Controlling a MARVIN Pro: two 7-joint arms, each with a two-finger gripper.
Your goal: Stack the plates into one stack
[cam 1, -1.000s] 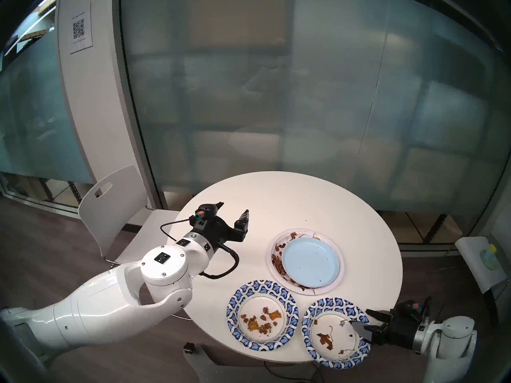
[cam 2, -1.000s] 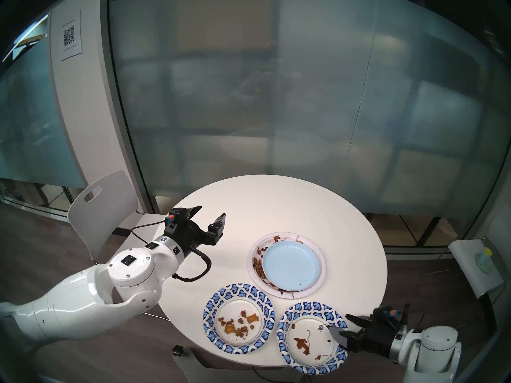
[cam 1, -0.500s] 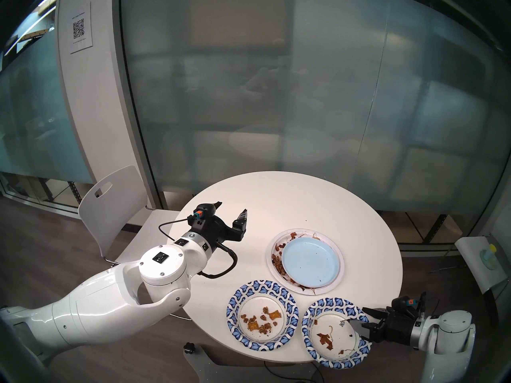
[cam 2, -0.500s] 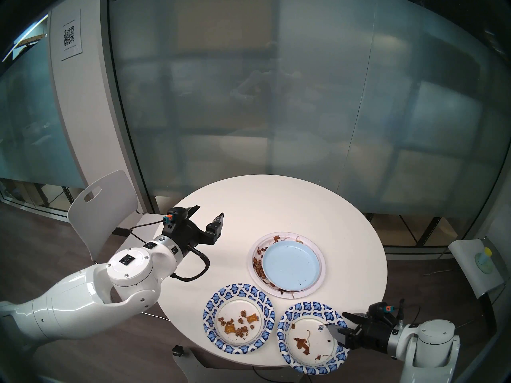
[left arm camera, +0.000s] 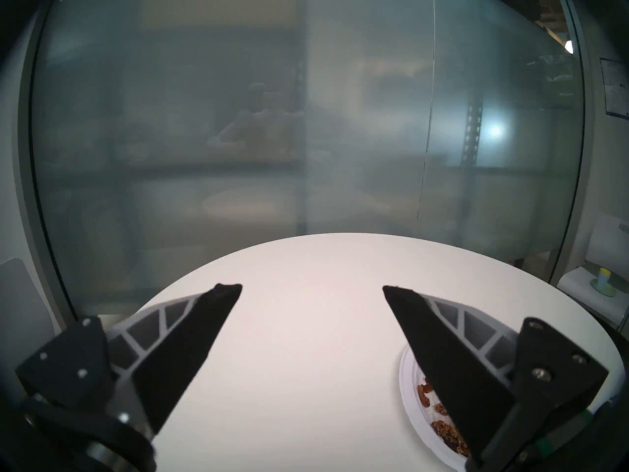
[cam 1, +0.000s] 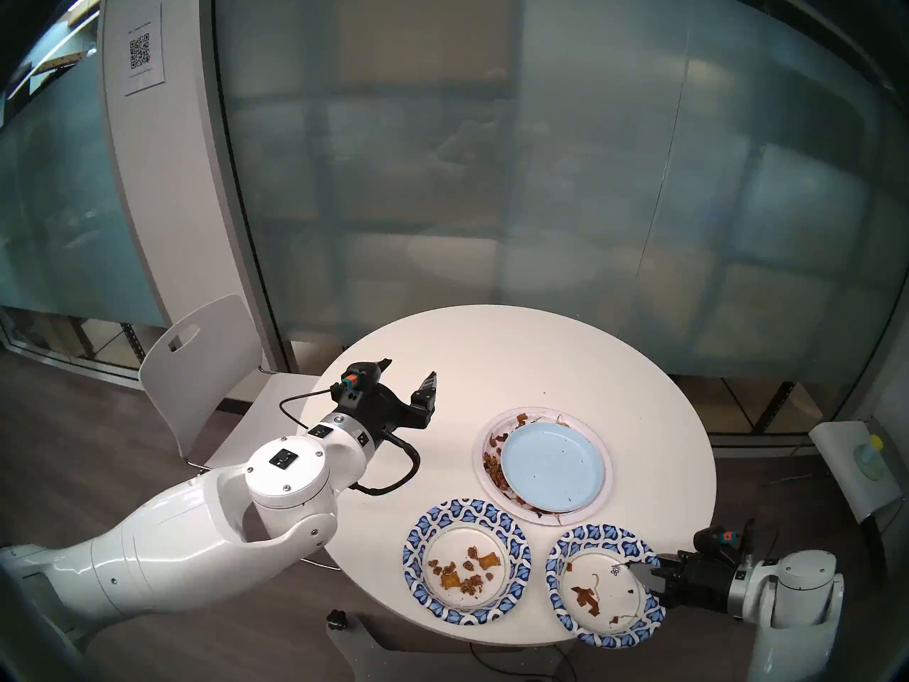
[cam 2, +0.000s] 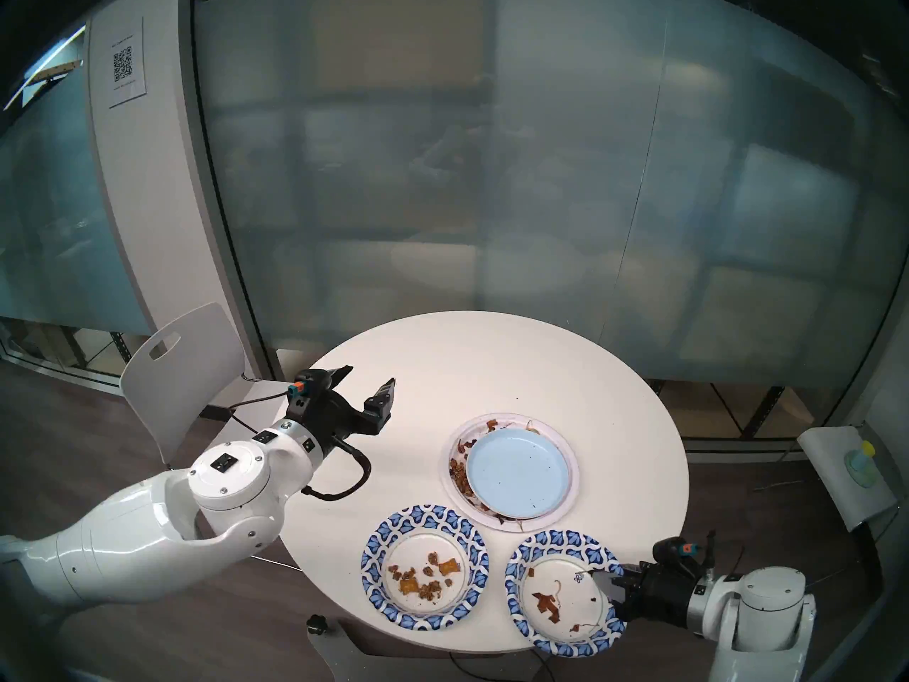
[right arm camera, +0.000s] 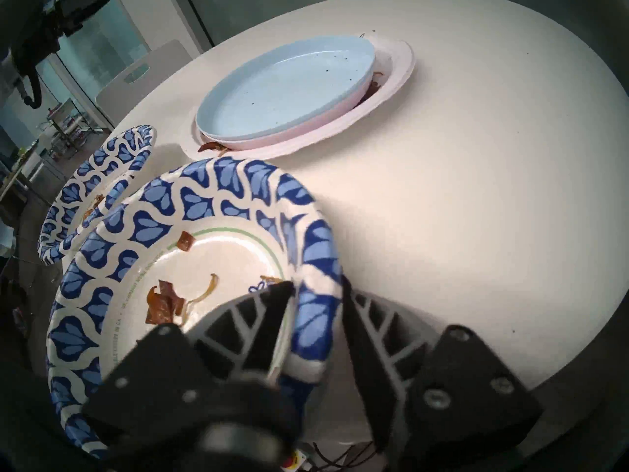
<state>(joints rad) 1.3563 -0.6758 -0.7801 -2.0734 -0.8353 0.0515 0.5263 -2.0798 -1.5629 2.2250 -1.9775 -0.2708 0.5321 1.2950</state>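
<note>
Right gripper (right arm camera: 316, 290) pinched the blue-patterned paper plate's (right arm camera: 190, 202) rim; left gripper (left arm camera: 311, 290) gaped empty; outer finger (right arm camera: 360, 328) partly hidden.

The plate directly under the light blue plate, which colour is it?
Pink. The pink plate shows best in the right wrist view, as a rim below the light blue plate.

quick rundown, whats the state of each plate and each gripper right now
large white plate: on table, bottom of stack, brown scraps
pink plate: nested under the blue one
light blue plate: top of stack
left patterned plate: flat, unstacked
right patterned plate: rim between right gripper fingers
left gripper: open, empty
</note>
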